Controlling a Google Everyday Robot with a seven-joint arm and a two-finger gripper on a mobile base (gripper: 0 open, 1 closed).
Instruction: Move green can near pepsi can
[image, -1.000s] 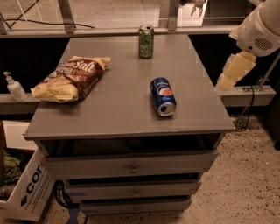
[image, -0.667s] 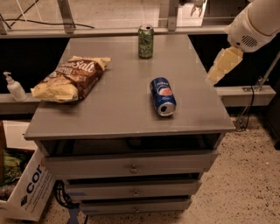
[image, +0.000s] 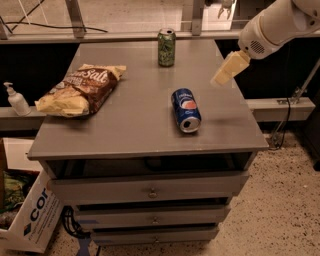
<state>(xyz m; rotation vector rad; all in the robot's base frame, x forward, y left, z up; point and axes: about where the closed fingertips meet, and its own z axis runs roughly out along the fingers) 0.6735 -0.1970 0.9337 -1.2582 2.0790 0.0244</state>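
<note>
Green can (image: 166, 47): mottled green label, silver top, upright, close to the back edge of the counter (image: 135, 130), right of centre. Pepsi can (image: 185, 110): dark blue, logo uppermost, lying on its side, one silver end toward the front edge, in the right half. Cans well apart. Gripper (image: 227, 70): above the right edge, touching neither.

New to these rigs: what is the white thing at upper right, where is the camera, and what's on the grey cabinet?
That is a robot arm; its cream tip is the gripper, the part that grasps. It hangs by the right edge of the cabinet and holds nothing. The single camera looks down on the cabinet from the front. On top: a green can standing at the back, a pepsi can lying on its side nearer the front, and a chip bag at left. The two cans are well apart.
</note>
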